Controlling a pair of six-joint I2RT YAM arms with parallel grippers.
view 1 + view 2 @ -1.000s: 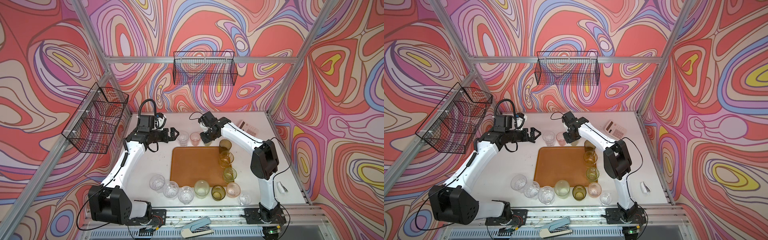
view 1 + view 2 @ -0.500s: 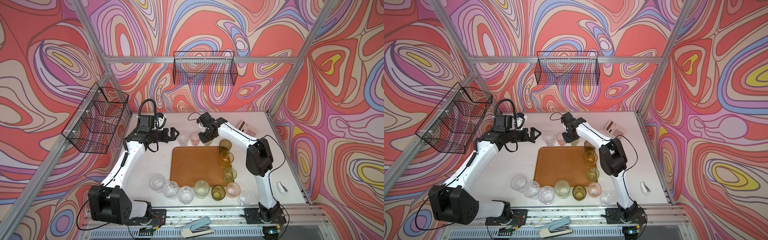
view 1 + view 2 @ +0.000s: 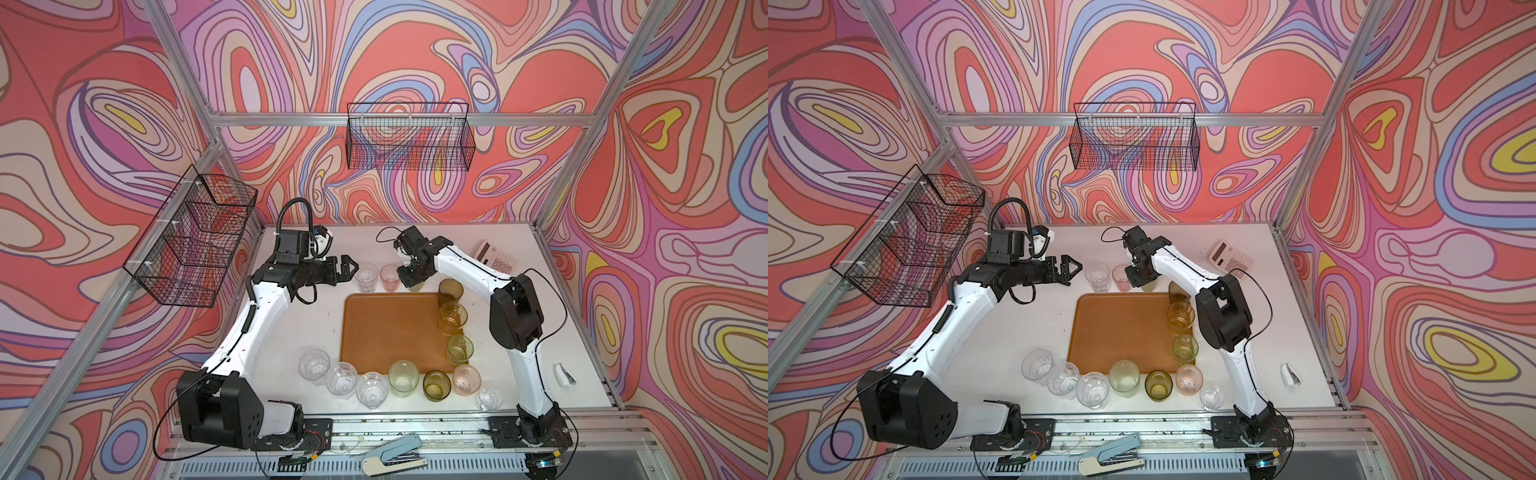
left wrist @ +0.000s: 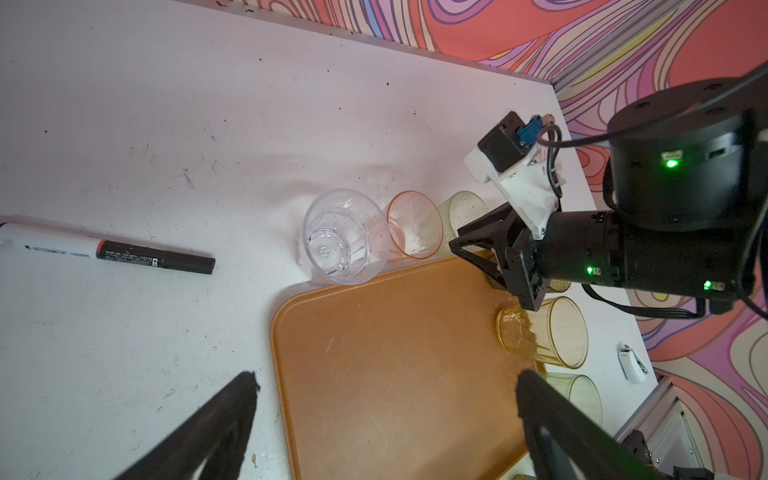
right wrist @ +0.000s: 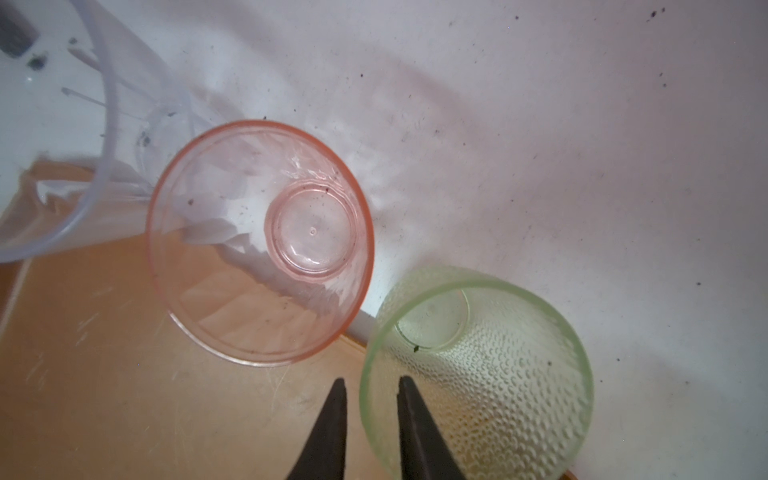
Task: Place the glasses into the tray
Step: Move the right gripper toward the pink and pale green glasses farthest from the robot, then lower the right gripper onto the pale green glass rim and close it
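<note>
The orange-brown tray (image 3: 386,328) lies mid-table. Behind its far edge stand a clear glass (image 3: 365,276), a pink glass (image 3: 390,277) and a pale green dimpled glass (image 5: 498,374). My right gripper (image 5: 370,380) is down over the pale green glass. Its jaws are narrow, one finger outside the wall and one inside, with slim gaps still showing. My left gripper (image 3: 353,266) hovers wide open left of the clear glass, holding nothing. Olive-brown (image 3: 450,292), amber (image 3: 453,318) and green (image 3: 460,349) glasses line the tray's right edge. Several more glasses (image 3: 372,390) stand along its front.
A marker (image 4: 108,251) lies on the table left of the clear glass. A calculator (image 3: 496,257) sits at the back right and a small white object (image 3: 565,374) at the right edge. A stapler (image 3: 392,459) lies on the front rail. Wire baskets (image 3: 409,137) (image 3: 191,237) hang on the walls.
My right gripper has shifted slightly left and settled over the pale green glass, its jaws narrowing. The left arm has stayed still.
</note>
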